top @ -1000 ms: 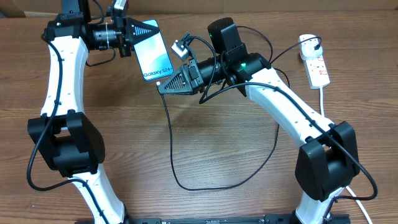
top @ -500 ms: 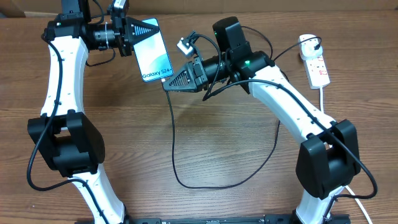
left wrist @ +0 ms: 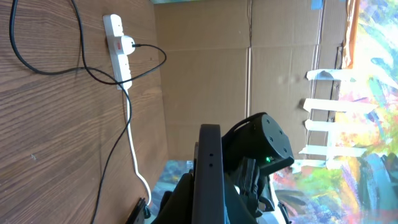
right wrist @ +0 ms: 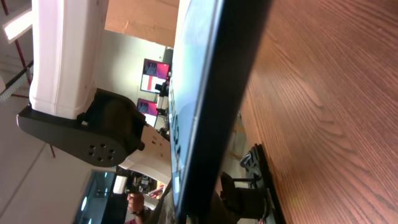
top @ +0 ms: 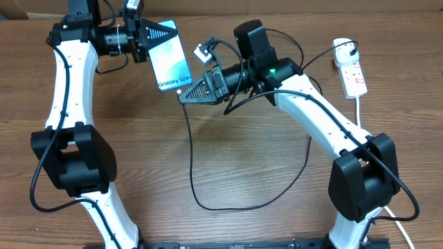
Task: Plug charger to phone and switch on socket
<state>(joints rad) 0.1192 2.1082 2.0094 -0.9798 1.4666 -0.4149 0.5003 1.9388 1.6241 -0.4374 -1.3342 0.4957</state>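
Presently on or above one bench (top: pixel 249 152) of brown wood grain, with two arms over it:

Item 1, phone (top: pixel 173 63): is held up above the bench at far left of centre with its pale blue-teal screen facing up. The "Galaxy S24+" lettering is at the short edge nearest the right claw. The left claw (top: pixel 160 32) holds the opposite short edge, fingers closed onto it. Both wrist views show the phone edge-on.

Item 2, charger (top: pixel 192 152): a thin black cable. One end is pinched in the right claw (top: pixel 185 95), whose fingers are closed narrow, with the tip right at the phone's lettered edge. Whether the connector sits in the port cannot be told. The cable drops toward the near edge, loops wide across the bench and climbs to a white plug (top: pixel 342 47) seated in the socket.

Item 3, socket (top: pixel 354 75): a white strip with red markings, lying flat on the bench at far right, well apart from the phone. A thick white cord (top: pixel 359 111) trails from its near end.
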